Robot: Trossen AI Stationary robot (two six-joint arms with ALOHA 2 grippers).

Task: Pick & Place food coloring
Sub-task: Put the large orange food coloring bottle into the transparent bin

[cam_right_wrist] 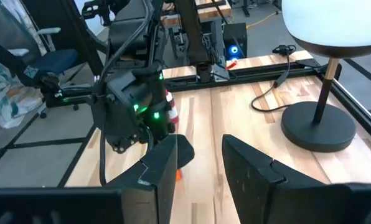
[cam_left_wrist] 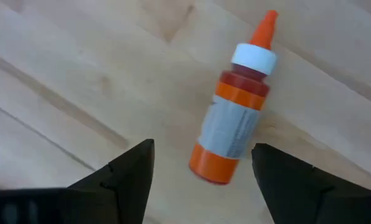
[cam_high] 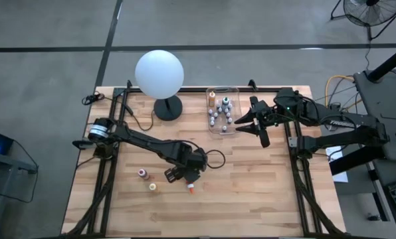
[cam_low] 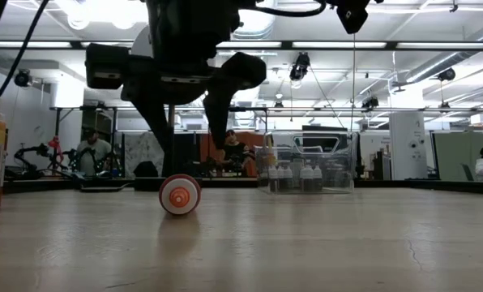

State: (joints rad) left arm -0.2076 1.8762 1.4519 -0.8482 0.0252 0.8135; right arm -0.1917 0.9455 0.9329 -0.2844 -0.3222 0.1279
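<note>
Nearest the counter's (cam_high: 264,199) front edge: an orange-capped food coloring bottle (cam_left_wrist: 235,102) lying on its side, nozzle pointing away from the left tool (cam_left_wrist: 204,174); that tool hangs right over it, fingers spread wide either side of the bottle's base, nothing clamped, bottle resting free on the wood; low view shows it end-on as a round orange-and-white disc (cam_low: 180,195) with the dark fingers just above, not touching. My read: it's lying flat because it tipped or was let go, and the tool is lined up along its length, so a grab across the body looks like the next call.

Just beside, toward the left side: two more small bottles standing upright, a dark-red one (cam_high: 143,173) and a yellowish one (cam_high: 153,186); both apart from the tool, untouched.

Mid-counter, right side: right tool (cam_right_wrist: 198,168) waits in the air by the bin, fingers a bit parted, holding nothing; prob. parked clear so the left arm has room.

Farther back: clear plastic bin (cam_high: 232,89) w/ a cluster of small dark-and-white bottles (cam_high: 223,114) standing in it, plus an orange one (cam_high: 212,95) at its far end; seems the drop-off or source, can't tell which.

Beside the bin, the white globe lamp (cam_high: 159,73) on its black base.
</note>
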